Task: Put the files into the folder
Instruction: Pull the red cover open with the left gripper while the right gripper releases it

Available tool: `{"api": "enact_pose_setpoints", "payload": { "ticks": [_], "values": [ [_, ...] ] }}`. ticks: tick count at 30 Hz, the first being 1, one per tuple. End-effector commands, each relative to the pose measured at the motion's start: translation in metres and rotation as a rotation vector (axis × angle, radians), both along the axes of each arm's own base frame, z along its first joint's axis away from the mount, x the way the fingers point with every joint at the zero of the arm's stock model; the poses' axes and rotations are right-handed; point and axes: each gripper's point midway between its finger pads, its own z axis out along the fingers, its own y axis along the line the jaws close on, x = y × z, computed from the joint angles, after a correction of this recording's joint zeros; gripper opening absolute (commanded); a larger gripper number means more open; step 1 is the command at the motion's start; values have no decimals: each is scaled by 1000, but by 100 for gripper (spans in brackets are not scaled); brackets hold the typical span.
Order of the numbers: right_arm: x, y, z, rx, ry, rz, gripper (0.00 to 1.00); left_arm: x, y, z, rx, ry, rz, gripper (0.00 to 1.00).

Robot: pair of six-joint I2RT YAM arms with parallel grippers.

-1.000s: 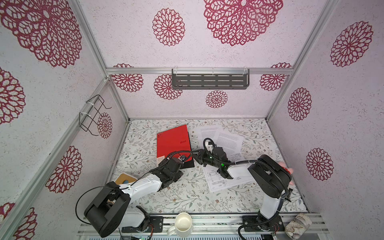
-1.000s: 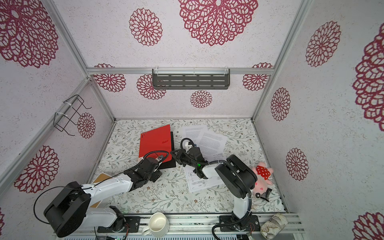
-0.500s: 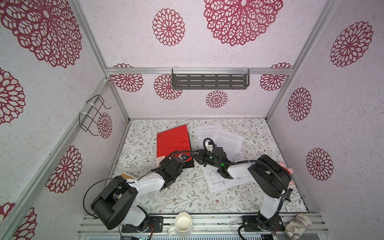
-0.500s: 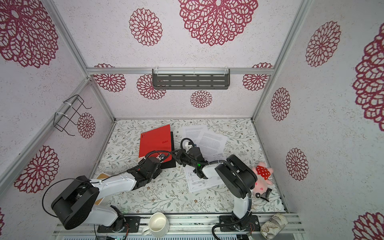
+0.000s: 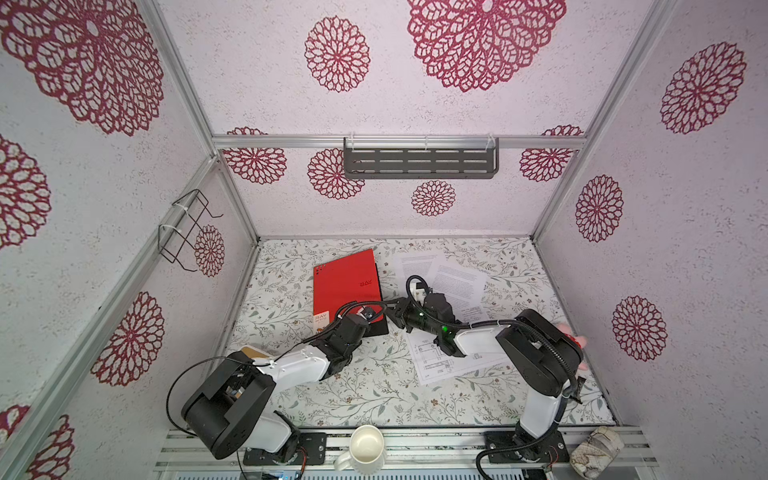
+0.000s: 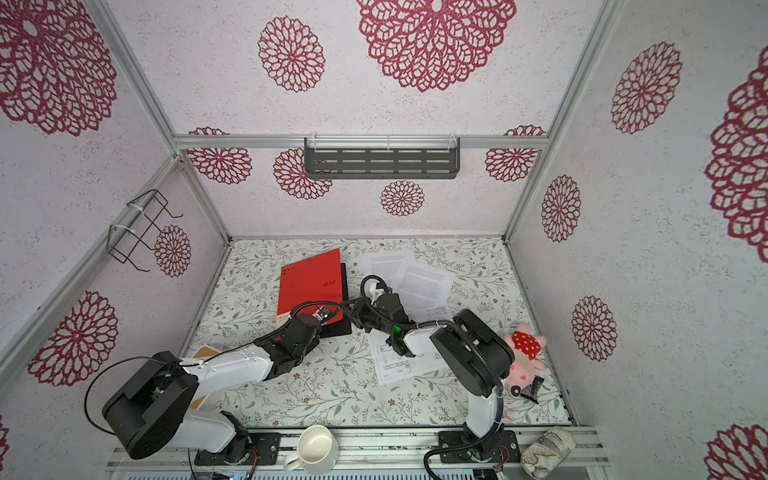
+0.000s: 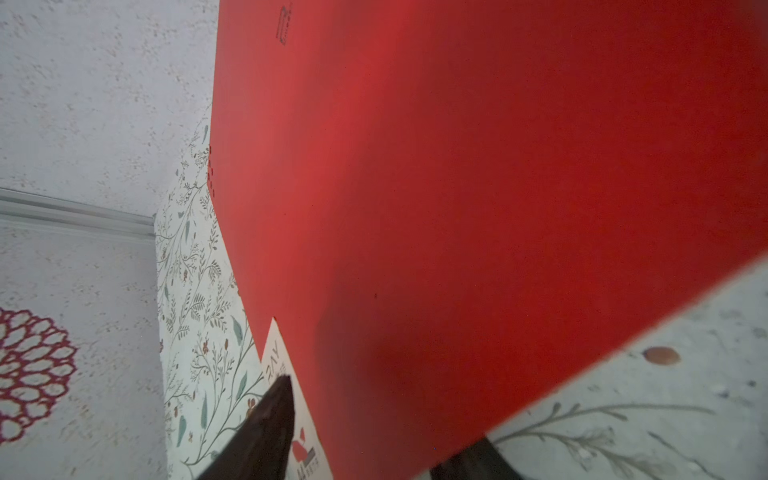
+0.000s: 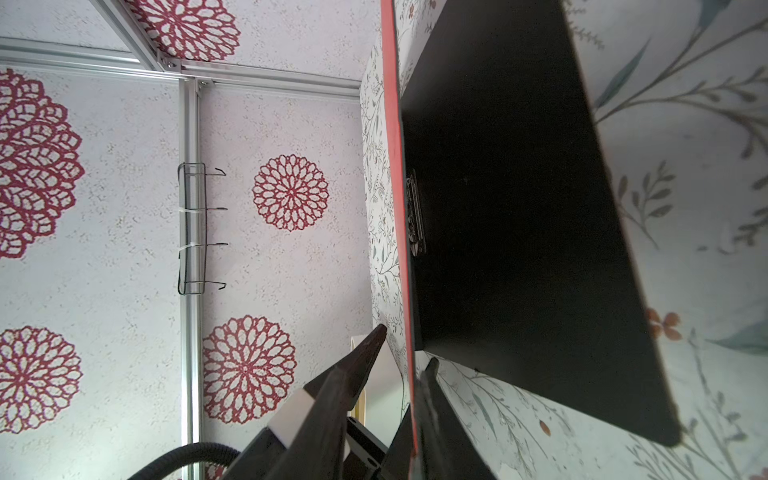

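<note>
The folder lies at the table's middle left with its red cover [image 5: 345,282] [image 6: 311,282] raised off the black inside [image 5: 376,329] [image 8: 519,208], where a metal clip [image 8: 415,216] shows. My right gripper [image 5: 388,313] [image 8: 405,349] is open around the cover's near corner, and the cover's edge [image 8: 395,124] rests against one finger. My left gripper [image 5: 347,320] [image 7: 378,411] straddles the cover's near edge by the white label [image 7: 282,365]. One finger [image 7: 270,424] is on the red side, the other behind it. The files lie to the right: two text sheets [image 5: 457,282] [image 5: 411,266] and a drawing sheet [image 5: 440,361].
A white mug [image 5: 365,449] stands on the front rail and a patterned roll [image 5: 596,451] lies at the front right. A pink plush toy [image 6: 525,357] sits behind the right arm. A tan object [image 5: 253,352] lies under the left arm. A wire rack [image 5: 187,228] hangs on the left wall.
My left arm has reached forward to the folder's near edge and its jaws have narrowed around the red cover. The right arm and the sheets have not moved.
</note>
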Motion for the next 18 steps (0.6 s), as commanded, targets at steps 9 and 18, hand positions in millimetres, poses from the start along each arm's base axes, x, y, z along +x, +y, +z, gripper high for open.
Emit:
{"api": "enact_pose_setpoints", "payload": {
  "ticks": [9,18],
  "values": [
    [8,0,33,28,-63,5,41,9,-2,31,-22,-92,22,23],
    [16,-19,15,-137,-49,-16,54,12,0,75,-169,-211,92,19]
  ]
}}
